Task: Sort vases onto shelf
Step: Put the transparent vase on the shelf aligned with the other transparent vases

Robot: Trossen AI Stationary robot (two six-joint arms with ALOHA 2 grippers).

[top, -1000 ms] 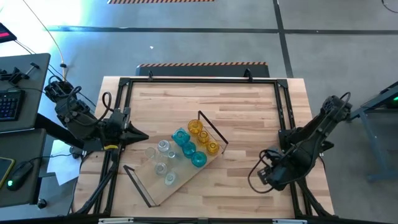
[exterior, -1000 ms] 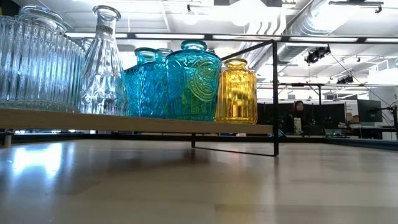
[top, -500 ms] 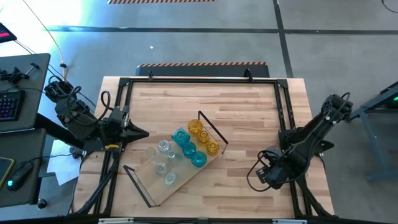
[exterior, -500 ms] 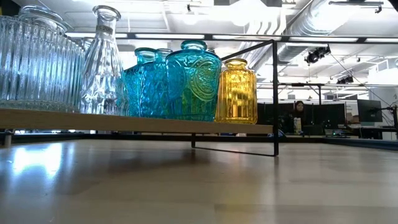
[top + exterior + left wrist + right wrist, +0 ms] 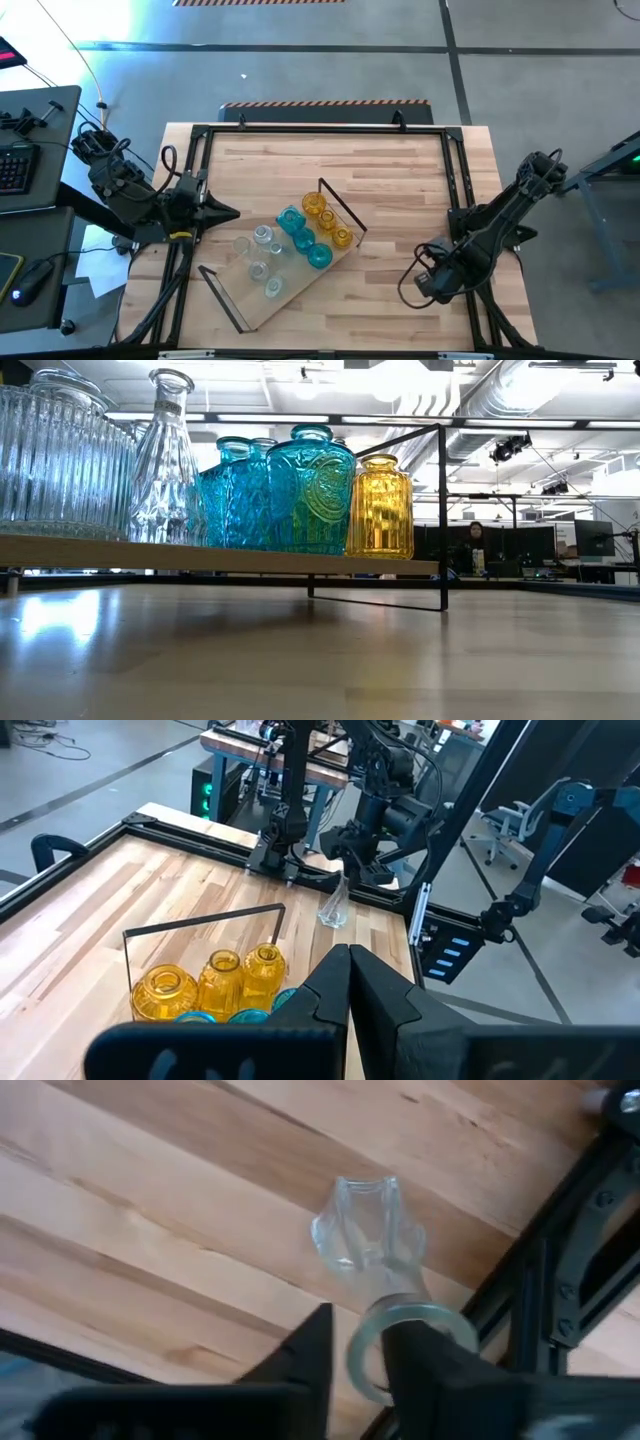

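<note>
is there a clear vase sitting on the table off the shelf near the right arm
Yes: a clear vase stands on the bare tabletop under the right gripper, away from the shelf.

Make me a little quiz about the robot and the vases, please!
1. True or false: the yellow vases stand on the shelf.
2. Which thing is the right gripper at? A: a clear vase. B: a blue vase. C: a keyboard.
3. Fill in: the left gripper, waiting at the table's left edge, is ____ (open or shut).

Key: 1 true; 2 A; 3 shut.
</note>
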